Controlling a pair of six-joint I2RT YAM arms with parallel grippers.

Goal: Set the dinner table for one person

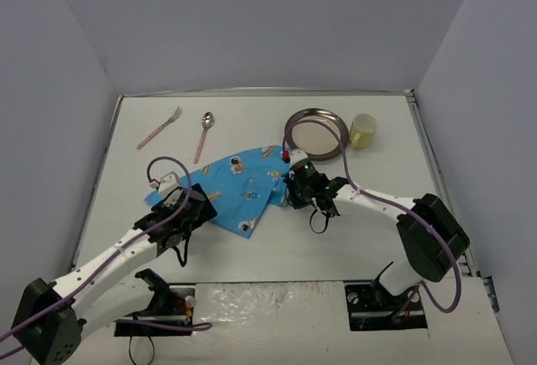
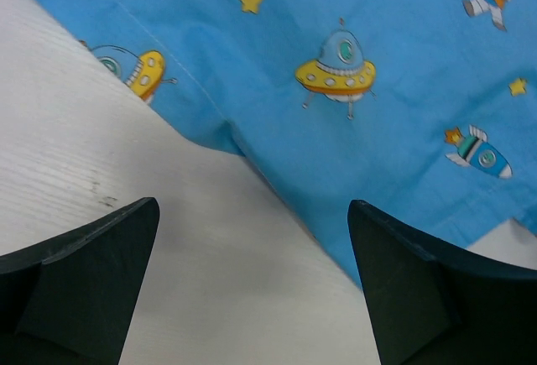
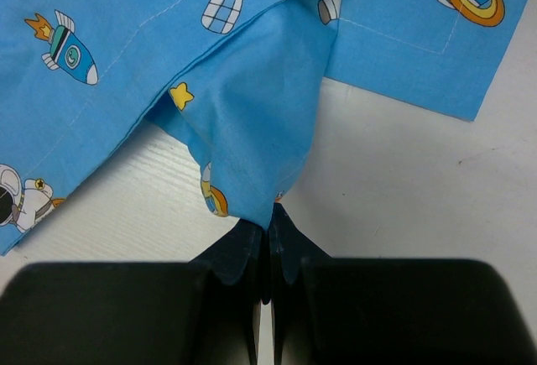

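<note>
Table under left end effector (agape)

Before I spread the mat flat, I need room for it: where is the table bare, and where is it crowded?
Bare table lies mid-way along the near side, between the mat and the near edge, and in the far strip between spoon and plate. Crowded: plate and cup side by side at far right, fork beside spoon at far left.
</note>
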